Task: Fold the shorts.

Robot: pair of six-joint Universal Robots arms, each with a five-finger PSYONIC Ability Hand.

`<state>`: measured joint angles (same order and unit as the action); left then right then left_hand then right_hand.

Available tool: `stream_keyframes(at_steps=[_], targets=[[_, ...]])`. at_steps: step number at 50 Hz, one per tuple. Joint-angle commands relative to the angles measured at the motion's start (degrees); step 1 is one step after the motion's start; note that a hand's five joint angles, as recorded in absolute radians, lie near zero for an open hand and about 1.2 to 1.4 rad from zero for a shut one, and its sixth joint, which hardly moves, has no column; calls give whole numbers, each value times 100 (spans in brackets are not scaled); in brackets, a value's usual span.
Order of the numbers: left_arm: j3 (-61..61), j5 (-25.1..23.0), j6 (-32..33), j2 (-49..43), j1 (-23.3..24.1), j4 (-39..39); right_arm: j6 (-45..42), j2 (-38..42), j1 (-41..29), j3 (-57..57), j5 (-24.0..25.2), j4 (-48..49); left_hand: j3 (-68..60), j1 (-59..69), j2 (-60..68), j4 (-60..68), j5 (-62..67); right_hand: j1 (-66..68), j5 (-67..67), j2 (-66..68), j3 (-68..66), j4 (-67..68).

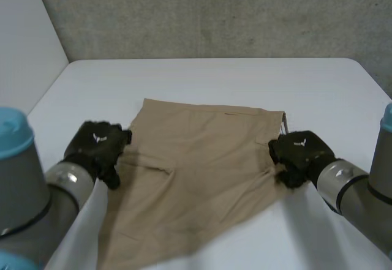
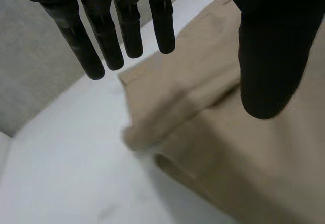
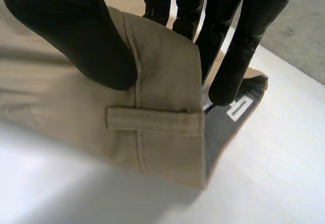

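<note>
Tan shorts [image 1: 196, 166] lie on the white table [image 1: 245, 80], folded over on themselves, with a wrinkled lower edge toward me. My left hand [image 1: 98, 147] hovers at the shorts' left edge; its wrist view shows straight, spread fingers [image 2: 101, 36] and a thumb [image 2: 269, 56] with nothing between them, the cloth edge [image 2: 167, 117] lying below. My right hand [image 1: 300, 153] is at the right edge, on the waistband. There its thumb [image 3: 76, 36] and fingers [image 3: 233, 46] pinch the waistband [image 3: 162, 82] just above a belt loop [image 3: 152, 121], lifting it so the grey lining and a white label [image 3: 239, 108] show.
A grey wall [image 1: 214, 13] stands behind the table's far edge, and a pale panel [image 1: 24, 43] borders the left side. Bare white tabletop surrounds the shorts at the back and on both sides.
</note>
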<state>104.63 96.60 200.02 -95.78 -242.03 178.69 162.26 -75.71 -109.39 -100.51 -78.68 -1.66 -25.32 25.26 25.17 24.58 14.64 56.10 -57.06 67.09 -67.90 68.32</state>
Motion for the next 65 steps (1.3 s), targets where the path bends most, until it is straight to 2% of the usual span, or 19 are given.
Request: stream_keyframes(at_steps=[1,4,12,16,20,24,27,28,30,34,39,40,44,47,54,59,62,65], targets=[[391,-45,-1544,648,322,-1503,1290,417,-3,383,-25,280,-290,295,304,364,358,2390,-1294,1291,-1210,1168],[496,-19,-1879,666,437,-1855,1466,470,6,480,-51,447,-273,278,287,347,341,2390,-1294,1291,-1210,1168],[628,-19,-1958,579,402,-1776,1607,540,59,462,-227,685,-306,312,321,380,374,2390,-1294,1291,-1210,1168],[672,-19,-1976,482,428,-1671,1624,549,59,445,-262,694,-306,312,321,380,374,2390,-1294,1291,-1210,1168],[672,25,-1958,201,463,-1233,1616,575,59,427,-245,676,-323,328,337,397,391,2390,-1294,1291,-1210,1168],[664,349,-1941,-89,472,-723,1624,575,67,410,-236,658,-1196,1201,1210,1270,1264,2390,-1294,1291,-1210,1168],[620,806,-1897,-370,472,-388,1616,558,76,374,-210,658,-2001,2006,2015,2075,2069,2390,-1294,1291,-1210,1168],[594,1016,-1888,-484,472,-318,1616,540,76,366,-209,658,-3537,3543,3552,3611,3605,2390,-1294,1291,-1210,1168],[567,1149,-1862,-538,481,-291,1589,523,76,357,-209,658,-5159,5164,5173,5233,5227,2390,-1294,1291,-1210,1168],[479,1185,-1616,-459,498,-300,1397,505,76,295,-210,615,-5468,5474,5483,5542,5536,2390,-1294,1291,-1210,1168],[461,1124,-957,251,683,-510,195,-30,76,41,-69,176,-5468,5474,5483,5542,5536,2390,-1294,1291,-1210,1168],[461,1072,-739,566,770,-659,-426,-353,85,-90,-25,-34,-5468,5474,5483,5542,5536,2390,-1294,1291,-1210,1168],[348,913,-281,1340,850,-1115,-1658,-1092,94,-258,37,-518,-5468,5474,5483,5542,5536,2390,-1294,1291,-1210,1168],[181,808,-95,1816,824,-1406,-2066,-1506,94,-258,45,-835,-5468,5474,5483,5542,5536,2390,-1294,1291,-1210,1168],[-294,386,133,2599,824,-2434,-2628,-2632,348,-206,212,-2644,-5468,5474,5483,5542,5536,2390,-1294,1291,-1210,1168],[-295,-166,134,3073,885,-3488,-3550,-3211,655,-547,756,-3716,-5468,5474,5483,5542,5536,2390,-1294,1291,-1210,1168],[-224,-440,125,3215,824,-3613,-3763,-3344,954,-698,985,-3903,-5468,5474,5483,5542,5536,2390,-1294,1291,-1210,1168],[-58,-651,125,3198,701,-3395,-3912,-3345,1411,-794,1258,-3886,-5468,5474,5483,5542,5536,2390,-1294,1291,-1210,1168]])
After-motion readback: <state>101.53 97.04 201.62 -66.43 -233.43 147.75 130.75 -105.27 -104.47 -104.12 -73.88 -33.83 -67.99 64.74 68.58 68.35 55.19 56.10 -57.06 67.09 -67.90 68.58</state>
